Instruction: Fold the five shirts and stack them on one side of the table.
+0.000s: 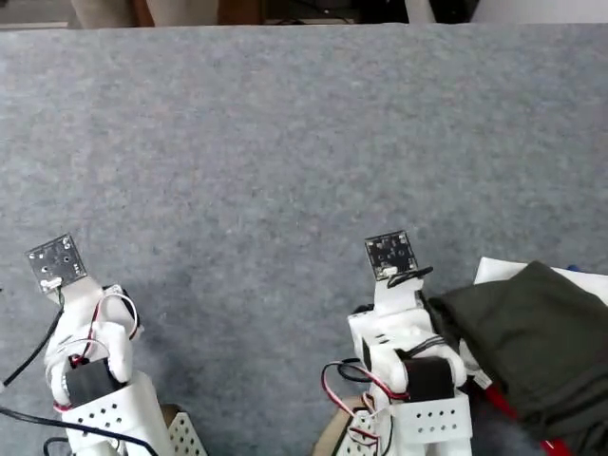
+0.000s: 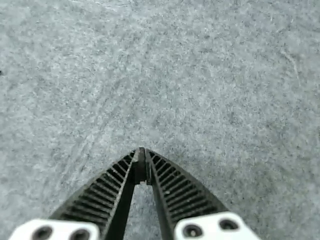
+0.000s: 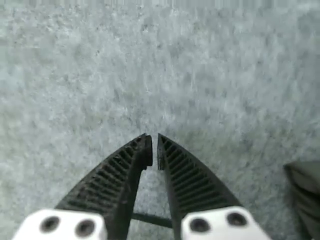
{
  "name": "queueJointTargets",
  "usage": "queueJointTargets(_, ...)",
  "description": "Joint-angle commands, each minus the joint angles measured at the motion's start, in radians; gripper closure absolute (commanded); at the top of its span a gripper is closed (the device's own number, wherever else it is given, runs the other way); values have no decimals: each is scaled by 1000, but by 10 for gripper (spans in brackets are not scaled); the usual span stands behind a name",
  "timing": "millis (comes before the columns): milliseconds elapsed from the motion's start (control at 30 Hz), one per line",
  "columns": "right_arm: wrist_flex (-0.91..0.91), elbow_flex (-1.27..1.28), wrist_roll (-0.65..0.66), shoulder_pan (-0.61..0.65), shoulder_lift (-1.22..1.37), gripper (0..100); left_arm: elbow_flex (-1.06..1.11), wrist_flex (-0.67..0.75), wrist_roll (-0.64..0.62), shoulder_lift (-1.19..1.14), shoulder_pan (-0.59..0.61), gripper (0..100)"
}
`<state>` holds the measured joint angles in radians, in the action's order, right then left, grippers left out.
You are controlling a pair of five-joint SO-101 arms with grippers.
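A stack of folded shirts lies at the table's near right corner, with a dark grey shirt [image 1: 532,332] on top, a white one [image 1: 494,271] under it and a red edge [image 1: 503,407] at the bottom. The right arm [image 1: 404,332] is tucked back right beside the stack. Its gripper [image 3: 152,151] hangs shut and empty over bare felt, with the dark shirt [image 3: 305,195] just off to one side. The left arm [image 1: 90,351] rests at the near left corner. Its gripper [image 2: 141,166] is shut with the tips touching and holds nothing.
Grey felt covers the table [image 1: 285,142], which runs wide and flat from the arms to the far edge. Red and black cables [image 1: 347,380] loop around the arm bases near the front edge.
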<state>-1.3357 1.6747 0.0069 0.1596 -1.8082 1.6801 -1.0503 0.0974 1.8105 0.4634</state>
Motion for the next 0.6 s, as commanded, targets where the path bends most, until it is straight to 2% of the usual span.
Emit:
queueJointTargets(0,14,15,3,7,-107,965,11,12,2,12,5,980)
queueJointTargets(567,14,15,3,7,-107,965,11,9,-5,12,5,980)
